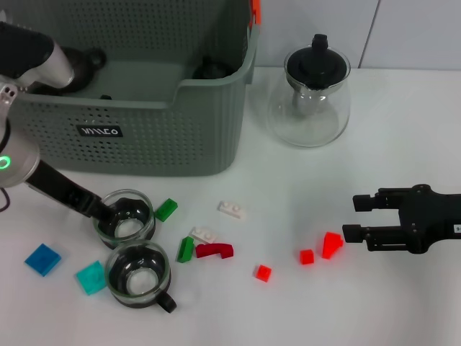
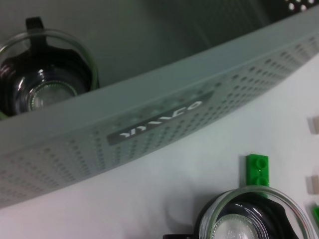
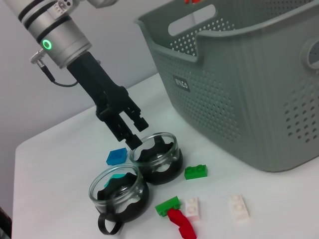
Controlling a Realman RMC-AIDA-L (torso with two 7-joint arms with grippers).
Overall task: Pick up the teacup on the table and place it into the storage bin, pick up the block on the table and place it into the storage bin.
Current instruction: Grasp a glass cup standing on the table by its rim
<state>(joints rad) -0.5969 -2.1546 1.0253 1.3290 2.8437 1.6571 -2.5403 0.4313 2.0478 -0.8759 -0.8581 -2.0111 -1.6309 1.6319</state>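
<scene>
Glass teacup with a dark inner cup [image 1: 127, 218], the one nearer the bin, stands on the white surface [image 1: 288, 310] just in front of the large grey-green perforated plastic storage bin [image 1: 144, 122]. The left pincer [image 3: 130, 133] is at the cup's rim on its left side; in the right wrist view its fingers [image 3: 140, 121] are parted, one tip at the rim, nothing gripped yet. A second glass teacup with a black handle [image 1: 139, 269] stands just beside the first, nearer the robot, handle pointing away from the bin.

Inside the bin: at least one glass cup with a black handle [image 2: 42, 74] already lies there, seen in the left wrist view.

Step in hand, as I judge it: teacup pick, approach stage, grasp not closed.

Next move calls for: fingers straddling the rim wall, closing firmly, a straight lift clear of the neighbouring cup, then travel over the bin's dipped front rim before release.

Blocks scattered on the surface: green block [image 1: 166, 209] just beside the first cup, white blocks [image 1: 230, 209], dark red piece [image 1: 215, 250], small red blocks [image 1: 262, 272], two blue tiles [image 1: 42, 259].

Right pincer [image 1: 350, 218] hovers low near the red blocks [image 1: 331, 244], jaws apart, holding nothing.

Clear glass teapot with black lid [image 1: 310, 101] stands beside the bin, not part of the task
</scene>
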